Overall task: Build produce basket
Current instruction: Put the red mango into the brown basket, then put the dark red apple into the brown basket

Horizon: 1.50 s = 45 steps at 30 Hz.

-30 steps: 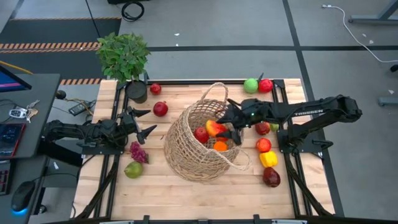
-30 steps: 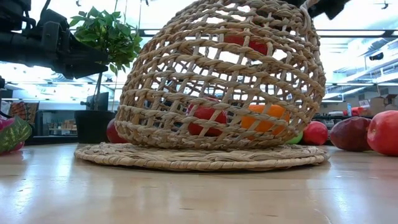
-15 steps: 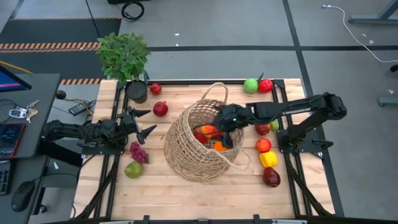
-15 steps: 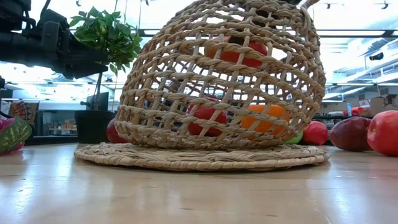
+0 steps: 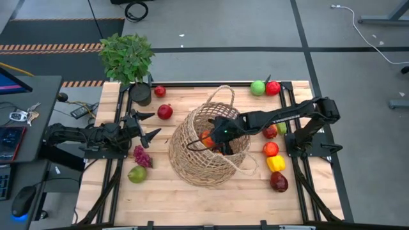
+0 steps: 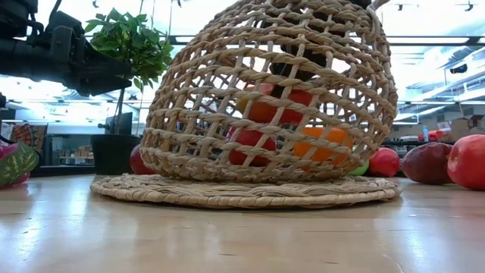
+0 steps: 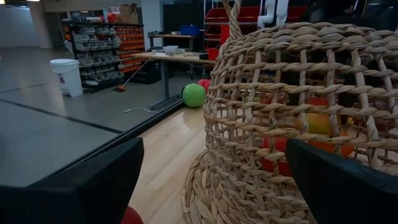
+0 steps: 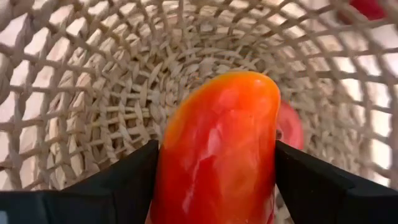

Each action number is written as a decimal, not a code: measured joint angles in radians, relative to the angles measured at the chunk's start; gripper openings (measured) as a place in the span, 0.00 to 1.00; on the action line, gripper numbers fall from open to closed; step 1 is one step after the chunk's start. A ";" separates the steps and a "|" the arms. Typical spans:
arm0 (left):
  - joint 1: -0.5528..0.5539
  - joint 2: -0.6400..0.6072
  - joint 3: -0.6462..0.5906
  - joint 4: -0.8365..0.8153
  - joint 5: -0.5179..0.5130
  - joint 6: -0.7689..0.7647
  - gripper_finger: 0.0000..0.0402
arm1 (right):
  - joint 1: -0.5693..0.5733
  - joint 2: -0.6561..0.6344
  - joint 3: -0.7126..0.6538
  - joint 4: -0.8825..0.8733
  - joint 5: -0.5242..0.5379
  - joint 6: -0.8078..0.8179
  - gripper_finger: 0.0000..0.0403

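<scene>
The right gripper (image 5: 214, 137) had pushed deeper into the upright wicker basket (image 5: 192, 160) than a second before, clenched on a red-orange mango (image 8: 217, 149), weave close all round. The left gripper (image 5: 146, 126) waited spread wide beside it, bare tabletop between.

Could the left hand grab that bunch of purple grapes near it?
Probably yes: the left hand hangs open close beside the grapes, and nothing lies between them on the table.
</scene>
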 joint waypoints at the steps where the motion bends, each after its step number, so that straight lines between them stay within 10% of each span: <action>1: 0.000 0.000 0.000 0.000 0.000 0.000 0.99 | 0.000 0.006 0.000 0.005 -0.001 0.001 0.74; 13: 0.000 0.000 0.000 0.000 0.000 0.000 0.99 | -0.013 0.009 0.000 -0.041 -0.079 0.047 0.76; 23: 0.000 0.000 0.000 0.000 0.000 0.000 0.99 | -0.046 -0.007 0.019 -0.077 -0.135 0.072 0.98; 45: 0.000 0.000 0.000 0.000 0.000 0.000 0.99 | -0.124 -0.380 0.229 -0.581 -0.085 0.207 0.93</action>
